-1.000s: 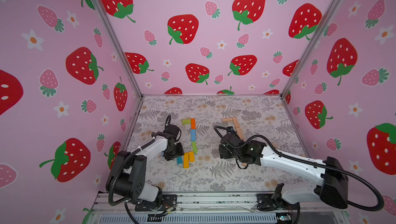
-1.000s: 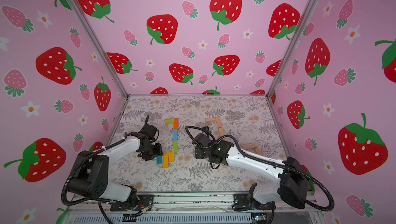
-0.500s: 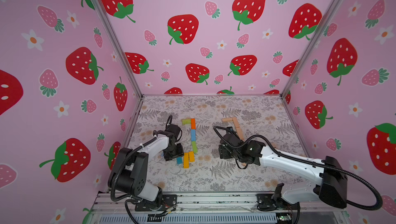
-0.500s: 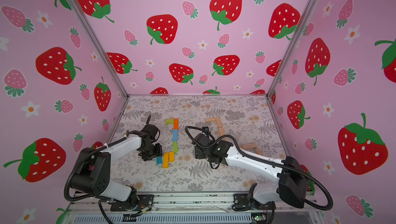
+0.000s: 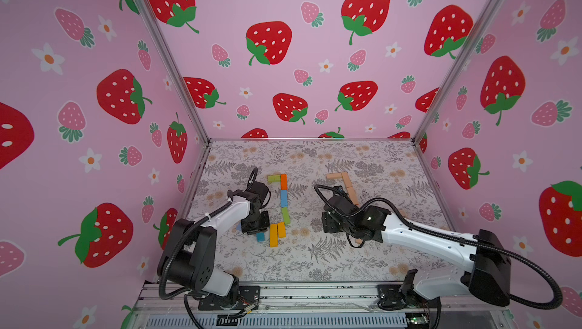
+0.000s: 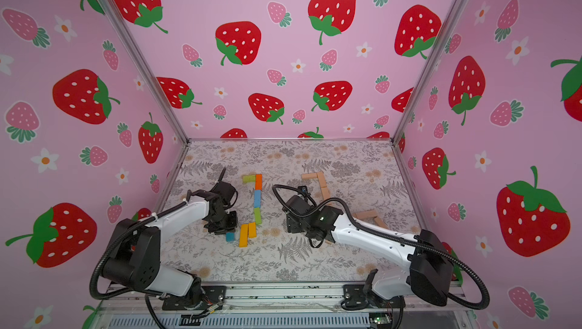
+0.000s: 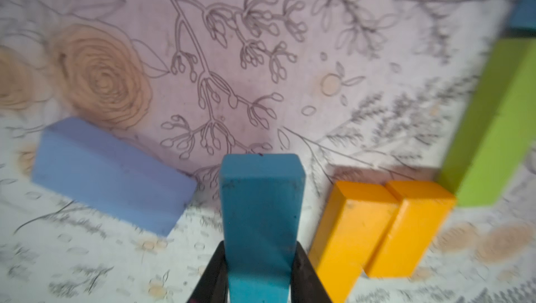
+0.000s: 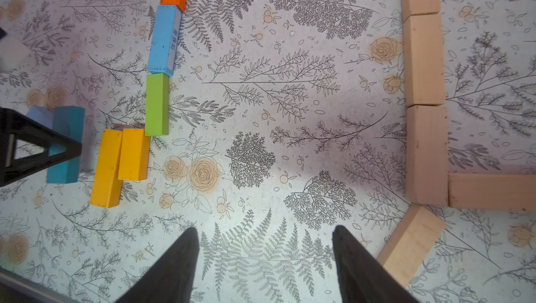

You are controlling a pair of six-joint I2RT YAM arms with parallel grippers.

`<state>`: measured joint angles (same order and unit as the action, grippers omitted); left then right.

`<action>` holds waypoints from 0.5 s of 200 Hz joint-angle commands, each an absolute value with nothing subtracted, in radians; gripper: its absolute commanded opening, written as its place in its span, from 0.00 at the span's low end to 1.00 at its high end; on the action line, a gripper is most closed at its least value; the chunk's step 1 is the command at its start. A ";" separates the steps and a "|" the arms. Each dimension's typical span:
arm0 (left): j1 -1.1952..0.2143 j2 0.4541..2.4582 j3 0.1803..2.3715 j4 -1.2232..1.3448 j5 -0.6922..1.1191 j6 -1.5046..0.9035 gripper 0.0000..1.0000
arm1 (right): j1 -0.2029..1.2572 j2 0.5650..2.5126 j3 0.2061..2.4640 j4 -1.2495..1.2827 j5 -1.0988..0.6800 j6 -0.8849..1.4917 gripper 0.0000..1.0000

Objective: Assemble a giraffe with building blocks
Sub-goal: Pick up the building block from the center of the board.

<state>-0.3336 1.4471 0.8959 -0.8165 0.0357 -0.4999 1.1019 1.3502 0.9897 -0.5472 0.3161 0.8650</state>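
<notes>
- This is a robot test cell in a lab, not a home or a shop: three strawberry-print walls [image 5: 283, 60] close in a small booth.
- Bare aluminium posts [image 5: 172, 69] frame the booth's corners.
- The tabletop [image 5: 315, 261] is covered with a floral-print sheet, like a staged backdrop.
- A left arm [image 5: 226, 214] and a right arm [image 5: 425, 239] are bolted to a metal rail [image 5: 315, 294] along the front edge.
- Below the rail sits what may be a small circuit board [image 5: 417, 320] with a green light; it is too small to be sure.

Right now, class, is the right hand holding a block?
No, the right hand is open, with only the floral table cover showing inside its gap.
</notes>
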 commanded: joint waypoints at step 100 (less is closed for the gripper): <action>-0.656 1.810 1.488 -0.836 0.062 -0.047 0.07 | 1.049 0.857 0.875 -0.684 0.500 0.694 0.69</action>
<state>-0.6350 1.7260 1.4117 -0.8421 0.0463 -0.1623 1.0550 0.9352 0.9020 -0.6353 0.4423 0.7284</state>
